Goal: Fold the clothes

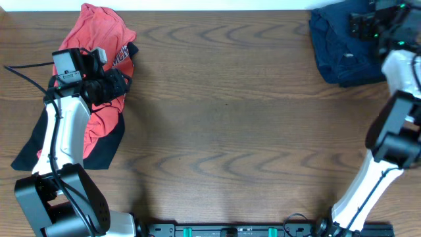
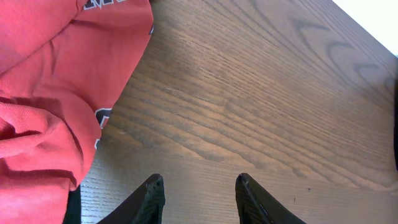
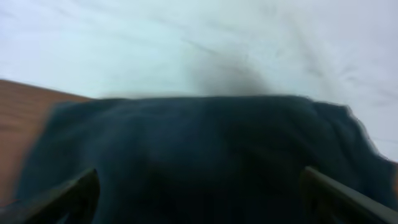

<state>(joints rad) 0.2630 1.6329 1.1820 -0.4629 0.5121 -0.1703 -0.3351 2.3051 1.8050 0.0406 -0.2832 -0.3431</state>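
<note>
Red crumpled cotton T-shirt (image 1: 99,29) at upper left, just left of left gripper (image 2: 199,179), jaws apart, empty. Dark navy bunched shorts (image 1: 339,52) at upper right, straight ahead of right gripper (image 3: 200,173), spread wide, empty.

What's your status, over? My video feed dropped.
Left gripper open, empty, above bare table beside the red T-shirt. Right gripper open wide, over the navy garment at the far right corner. T-shirt crumpled, unfolded. No obstruction seen.

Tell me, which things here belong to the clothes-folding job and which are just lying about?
Belonging to the job: red lettered T-shirt, black garment under it, navy garment.
Just there: wooden table, black base rail.
</note>
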